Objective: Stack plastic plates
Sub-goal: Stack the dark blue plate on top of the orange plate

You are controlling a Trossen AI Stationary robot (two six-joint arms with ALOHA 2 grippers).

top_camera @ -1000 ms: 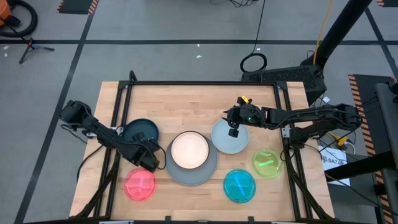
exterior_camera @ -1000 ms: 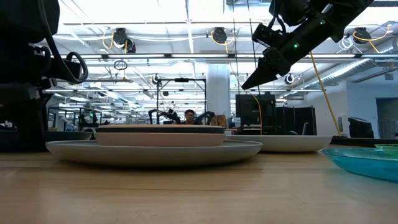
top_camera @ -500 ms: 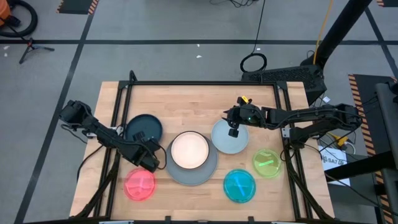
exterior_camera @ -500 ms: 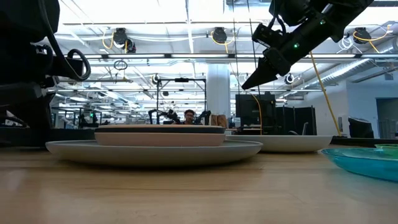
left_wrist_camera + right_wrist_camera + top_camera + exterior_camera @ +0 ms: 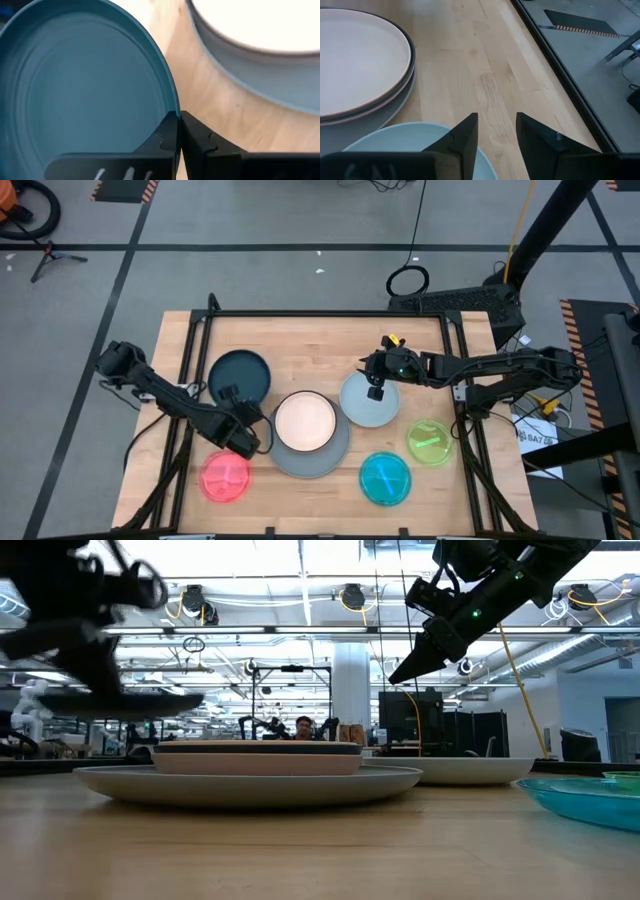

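Observation:
My left gripper is shut on a dark teal plate, which hangs above the table's left part, seen raised in the low view. To its right, a peach-pink plate tops a stack resting on the large grey plate. A pale blue plate lies flat right of the stack. My right gripper hovers open over its far edge, touching nothing. The red plate, cyan plate and green plate lie flat near the front. My left gripper pinches the teal plate's rim between its two fingers, on the side nearest the stack. The fingers slant downward from the near left. The plate is lifted clear of the table and sits roughly level.
A black metal frame borders the wooden table top. Bare wood lies along the far side behind the plates. In the low view, room fittings and a person show far behind the table.
My left gripper has risen, carrying the dark teal plate. The plate lay on the table a second ago and now hangs clear above it, shifted a little toward the far edge. My right arm has kept still.

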